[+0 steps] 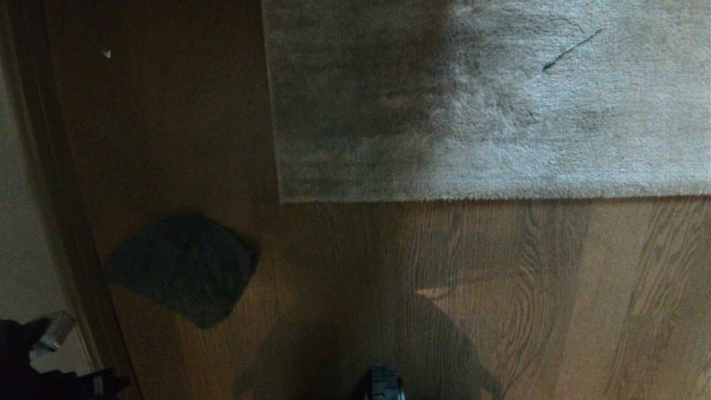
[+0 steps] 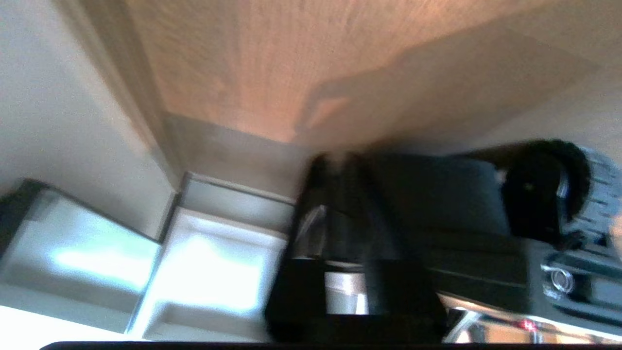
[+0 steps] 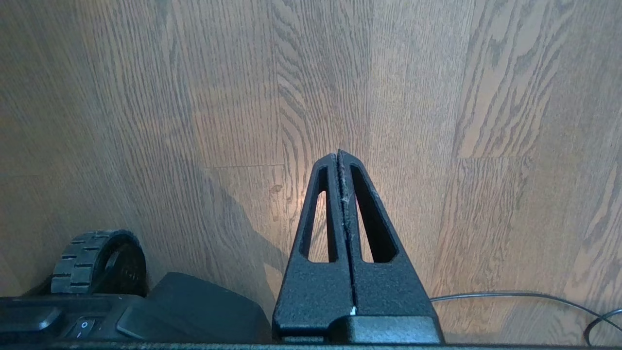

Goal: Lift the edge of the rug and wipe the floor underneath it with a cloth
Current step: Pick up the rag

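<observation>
Dark grey cloth [image 1: 183,269] lies crumpled — near rug [image 1: 555,139] corner.

The rug [image 1: 489,100] runs off the head view's far and right edges, so only its near-left corner shows. The left gripper [image 2: 340,233] is smeared by blur, its finger spacing unreadable. A wheel [image 1: 386,383] is cut off at the near edge.

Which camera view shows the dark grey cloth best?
The head view: there the cloth lies whole on the wood floor, near the rug corner but apart from it. The left wrist view shows floor, wall and the robot's base, no cloth. The right wrist view shows only floor beyond the shut right gripper.
</observation>
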`<state>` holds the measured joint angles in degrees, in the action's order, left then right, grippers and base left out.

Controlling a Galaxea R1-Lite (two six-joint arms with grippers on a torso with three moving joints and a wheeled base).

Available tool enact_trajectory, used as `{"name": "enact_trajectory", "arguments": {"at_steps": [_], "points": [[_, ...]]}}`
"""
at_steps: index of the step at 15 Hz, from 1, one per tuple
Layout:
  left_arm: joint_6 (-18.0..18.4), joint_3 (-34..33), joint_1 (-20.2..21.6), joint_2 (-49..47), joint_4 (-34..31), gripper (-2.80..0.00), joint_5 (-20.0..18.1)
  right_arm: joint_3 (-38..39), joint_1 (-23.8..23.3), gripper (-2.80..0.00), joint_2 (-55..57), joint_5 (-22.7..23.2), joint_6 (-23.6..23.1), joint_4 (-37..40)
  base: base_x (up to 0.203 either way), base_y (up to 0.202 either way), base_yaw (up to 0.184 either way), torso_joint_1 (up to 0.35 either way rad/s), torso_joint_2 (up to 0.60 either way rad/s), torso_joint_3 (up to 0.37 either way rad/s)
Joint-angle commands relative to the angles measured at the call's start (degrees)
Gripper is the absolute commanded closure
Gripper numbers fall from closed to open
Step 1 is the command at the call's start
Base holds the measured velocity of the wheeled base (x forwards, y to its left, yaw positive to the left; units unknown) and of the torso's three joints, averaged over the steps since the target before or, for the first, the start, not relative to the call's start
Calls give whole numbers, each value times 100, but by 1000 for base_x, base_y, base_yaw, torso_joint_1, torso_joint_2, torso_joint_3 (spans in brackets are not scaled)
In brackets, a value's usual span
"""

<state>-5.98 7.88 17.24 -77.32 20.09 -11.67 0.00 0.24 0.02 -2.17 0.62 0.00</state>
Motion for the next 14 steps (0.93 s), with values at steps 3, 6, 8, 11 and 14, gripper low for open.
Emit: {"name": "enact_trajectory", "arguments": {"at_steps": [3, 6, 8, 11, 14], "points": [[-98, -1, 34, -835, 419, -280, -244, 0, 2, 0, -2, -3, -1, 0, 0, 0, 0, 0, 0, 0], [-193, -5, 27, -1422, 991, -280, -505, 0, 2, 0, -2, -3, -1, 0, 0, 0, 0, 0, 0, 0], [-281, 2, 11, -1658, 1377, -280, -785, 0, 2, 0, -2, -3, -1, 0, 0, 0, 0, 0, 0, 0], [-386, 16, -57, -1797, 1713, -280, -1214, 0, 2, 0, -2, -3, -1, 0, 0, 0, 0, 0, 0, 0], [-509, 171, -157, -1955, 1884, -280, -1521, 0, 2, 0, -2, -3, -1, 0, 0, 0, 0, 0, 0, 0]]}}
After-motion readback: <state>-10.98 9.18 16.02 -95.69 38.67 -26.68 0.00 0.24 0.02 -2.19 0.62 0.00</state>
